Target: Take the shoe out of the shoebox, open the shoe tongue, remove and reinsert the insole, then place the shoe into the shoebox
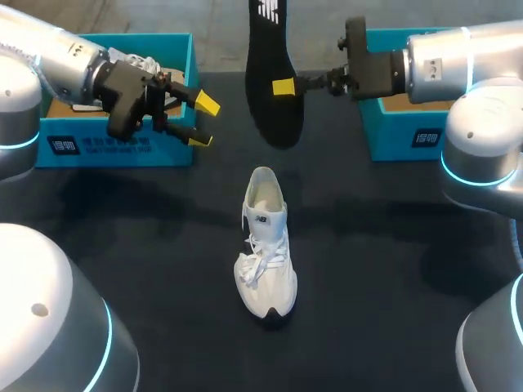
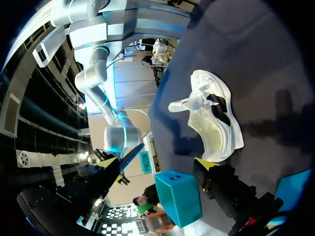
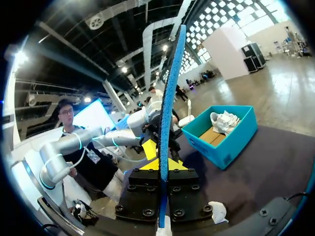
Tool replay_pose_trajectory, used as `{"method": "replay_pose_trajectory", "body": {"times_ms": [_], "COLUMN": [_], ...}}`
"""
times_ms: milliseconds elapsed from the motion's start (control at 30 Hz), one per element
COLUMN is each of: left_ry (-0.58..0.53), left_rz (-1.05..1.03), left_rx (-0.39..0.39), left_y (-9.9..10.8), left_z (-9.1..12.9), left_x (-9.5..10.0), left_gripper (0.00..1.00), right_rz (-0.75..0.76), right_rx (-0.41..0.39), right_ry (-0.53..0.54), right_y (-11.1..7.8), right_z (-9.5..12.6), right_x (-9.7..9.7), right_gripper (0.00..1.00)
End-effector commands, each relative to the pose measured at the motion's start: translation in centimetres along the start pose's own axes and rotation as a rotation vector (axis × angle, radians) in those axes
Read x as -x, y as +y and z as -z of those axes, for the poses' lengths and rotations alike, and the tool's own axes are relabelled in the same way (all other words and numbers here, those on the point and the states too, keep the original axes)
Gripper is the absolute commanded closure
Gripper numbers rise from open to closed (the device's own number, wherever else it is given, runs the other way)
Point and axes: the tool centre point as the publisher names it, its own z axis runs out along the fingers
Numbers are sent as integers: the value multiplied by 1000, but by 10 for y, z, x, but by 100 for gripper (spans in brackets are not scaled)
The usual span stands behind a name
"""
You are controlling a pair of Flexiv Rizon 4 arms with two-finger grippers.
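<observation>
The white shoe (image 1: 265,245) stands upright on the dark table, toe toward the near edge; in the left wrist view the shoe (image 2: 214,118) lies ahead of the fingers. My right gripper (image 1: 283,86) is shut on the black insole (image 1: 274,73) and holds it in the air beyond the shoe's heel. From the right wrist the insole (image 3: 170,88) shows edge-on, blue, clamped in that gripper (image 3: 161,164). My left gripper (image 1: 203,121) is open and empty, hovering by the front corner of the left blue shoebox (image 1: 122,151); its yellow tips stand wide apart (image 2: 156,164).
A second white shoe (image 3: 224,120) lies inside the left shoebox (image 3: 226,132). Another blue shoebox (image 1: 409,131) stands at the back right, under my right arm, and it also shows in the left wrist view (image 2: 179,196).
</observation>
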Motion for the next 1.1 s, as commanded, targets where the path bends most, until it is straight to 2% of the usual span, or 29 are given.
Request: {"method": "replay_pose_trajectory", "body": {"times_ms": [33,267,500,900,1100], "left_ry": [17,72,102,92,64], "left_rz": [5,34,85,153,240], "left_rx": [-14,-20,-2,-1,53], "left_y": [6,7,9,4,1], "left_z": [-3,-10,-12,-29,-36], "left_x": [-11,-26,-42,-68,-72], "left_gripper": [0,0,0,0,0], "right_rz": [21,48,48,48,49], "right_rx": [-7,-7,-7,-7,12], "right_ry": [25,72,72,72,65], "right_y": [-1,-14,-14,-14,-30], "right_z": [-11,-18,-18,-18,-22], "right_x": [14,30,30,30,41], "right_gripper": [100,100,100,100,100]}}
